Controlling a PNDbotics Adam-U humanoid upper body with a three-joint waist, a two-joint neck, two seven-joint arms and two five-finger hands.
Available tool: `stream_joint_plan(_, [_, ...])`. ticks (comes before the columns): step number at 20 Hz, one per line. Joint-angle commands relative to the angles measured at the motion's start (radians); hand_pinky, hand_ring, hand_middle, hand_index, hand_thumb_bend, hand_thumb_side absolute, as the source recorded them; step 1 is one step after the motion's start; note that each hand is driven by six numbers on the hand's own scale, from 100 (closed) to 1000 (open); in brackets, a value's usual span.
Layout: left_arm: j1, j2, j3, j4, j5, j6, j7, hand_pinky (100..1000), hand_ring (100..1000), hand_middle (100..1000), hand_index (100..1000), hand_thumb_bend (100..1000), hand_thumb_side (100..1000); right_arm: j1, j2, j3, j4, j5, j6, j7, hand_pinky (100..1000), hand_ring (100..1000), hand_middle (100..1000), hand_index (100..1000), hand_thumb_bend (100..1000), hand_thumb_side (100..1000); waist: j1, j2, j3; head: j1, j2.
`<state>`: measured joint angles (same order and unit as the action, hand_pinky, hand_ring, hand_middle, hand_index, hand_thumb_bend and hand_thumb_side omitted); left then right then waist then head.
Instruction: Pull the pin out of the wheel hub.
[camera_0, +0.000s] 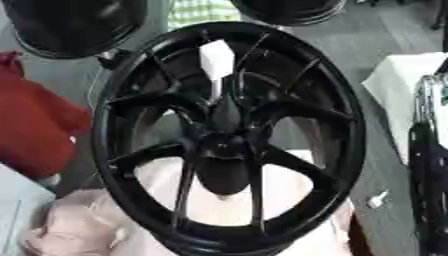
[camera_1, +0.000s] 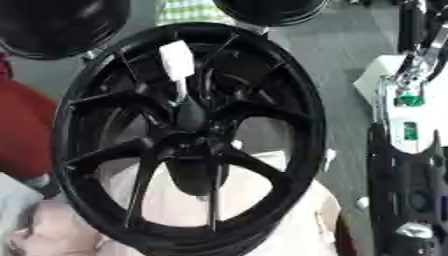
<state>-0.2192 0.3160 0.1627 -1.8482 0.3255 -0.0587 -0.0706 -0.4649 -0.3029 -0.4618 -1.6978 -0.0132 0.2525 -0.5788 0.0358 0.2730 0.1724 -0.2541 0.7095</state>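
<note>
Black wheel hub (camera_0: 229, 137) fills my view, standing tilted with its face toward the camera, resting on a pale pinkish cloth-like support (camera_0: 229, 207) below. I judge it's propped this way so the centre bore and spokes face me and the pin can be drawn straight toward me.

The pin (camera_0: 215, 62), as far as I can tell, is the white blocky piece with a thin stem running down toward the hub centre; it sits in the upper half between spokes, stem apparently still seated. Blurry, so I can't confirm where the stem ends.

My right arm (camera_1: 407, 185) shows along the right edge, black with silver parts, well apart from the hub. The pin is up and to the left of it. I cannot tell whether that hand's fingers are straight or curled; the hand itself isn't clearly shown. My left hand is not visible in either view.

Pull not yet started: nothing touches the pin. Next I need to bring a hand across to the white head.
</note>
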Motion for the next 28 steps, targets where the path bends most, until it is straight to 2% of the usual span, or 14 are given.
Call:
stream_joint_plan(1, [-0.010,0.025,0.006,-0.020,-0.004,-0.004,0.004,622,642,546,757,100,758,-0.010,-0.021,-0.004,-0.019,-0.011,0.005,-0.010,871,873,605,781,100,628,0.012,-0.024,-0.003,-0.003,-0.016])
stream_joint_plan(6, [-0.019,0.040,0.020,-0.034,-0.018,-0.014,0.022,622,641,545,757,100,747,-0.014,-0.038,-0.012,-0.001,-0.007,-0.008,0.016,872,861,592,774,100,614,0.012,-0.007,-0.009,0.007,-0.020])
stream_joint_plan(9, [-0.021,0.088,0.023,-0.042,-0.027,-0.032,0.029,622,641,545,757,100,721,0.000,-0.071,-0.008,0.039,-0.007,-0.056,0.082,878,868,595,775,100,598,0.017,0.004,-0.005,0.022,-0.027])
stream_joint_plan(13, [-0.036,0.207,0.018,-0.056,-0.037,-0.080,0.036,625,644,548,758,100,658,0.023,-0.110,-0.012,0.088,-0.021,-0.131,0.170,879,872,597,776,100,588,0.026,0.015,-0.001,0.025,-0.041])
stream_joint_plan(17, [-0.079,0.382,-0.008,-0.076,-0.076,-0.149,0.006,639,650,555,757,100,566,0.037,-0.128,-0.023,0.103,-0.029,-0.154,0.181,875,864,592,774,100,586,0.034,0.019,0.004,0.001,-0.046])
stream_joint_plan(20, [-0.144,0.518,-0.037,-0.082,-0.141,-0.212,-0.075,663,662,568,759,100,455,0.048,-0.141,-0.027,0.095,-0.026,-0.153,0.177,875,862,591,773,100,580,0.041,0.020,0.013,-0.022,-0.045])
stream_joint_plan(23, [-0.233,0.641,-0.080,-0.076,-0.220,-0.276,-0.214,689,675,584,759,100,361,0.059,-0.152,-0.029,0.082,-0.017,-0.144,0.176,874,861,589,773,100,575,0.046,0.020,0.021,-0.048,-0.044])
stream_joint_plan(26, [-0.333,0.717,-0.134,-0.054,-0.270,-0.313,-0.377,713,696,607,765,100,356,0.067,-0.160,-0.031,0.069,-0.008,-0.134,0.174,873,860,588,772,100,570,0.051,0.021,0.024,-0.062,-0.047])
stream_joint_plan(28, [-0.405,0.742,-0.178,-0.035,-0.303,-0.311,-0.517,727,703,611,773,100,437,0.070,-0.164,-0.030,0.063,-0.003,-0.128,0.175,873,859,587,772,100,569,0.055,0.022,0.022,-0.066,-0.048])
